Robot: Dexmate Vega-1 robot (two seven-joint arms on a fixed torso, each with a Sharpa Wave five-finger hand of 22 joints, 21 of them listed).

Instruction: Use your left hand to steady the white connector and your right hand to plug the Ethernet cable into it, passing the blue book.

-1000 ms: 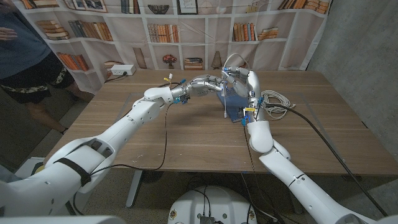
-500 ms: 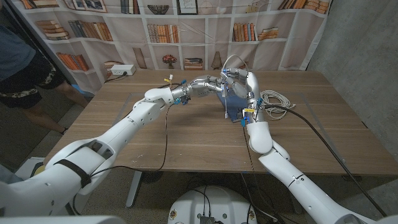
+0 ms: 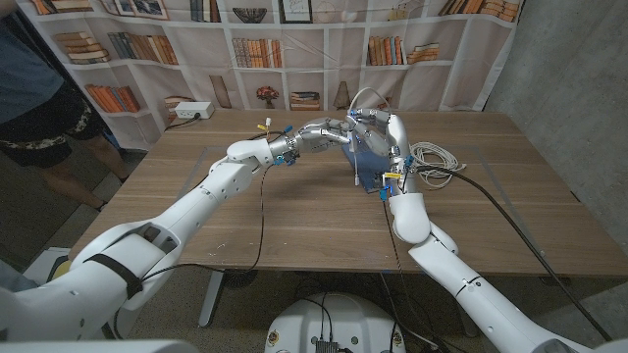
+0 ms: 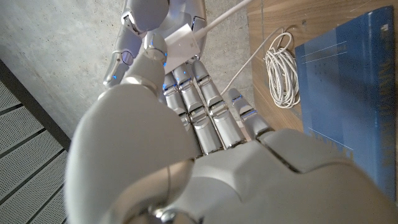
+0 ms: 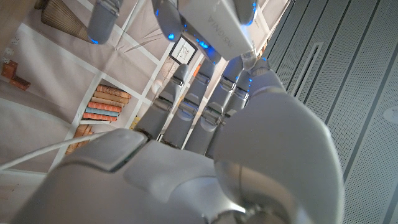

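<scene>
We're gripping the small white plastic connector (image 4: 181, 42) w/ left hand (image 3: 337, 132) above the flat-lying blue book (image 3: 368, 162); right hand (image 3: 381, 126) is touching it, grip unclear.

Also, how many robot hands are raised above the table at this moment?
2. The left hand and the right hand meet over the blue book, both at the white connector. Nothing hides a further hand.
</scene>
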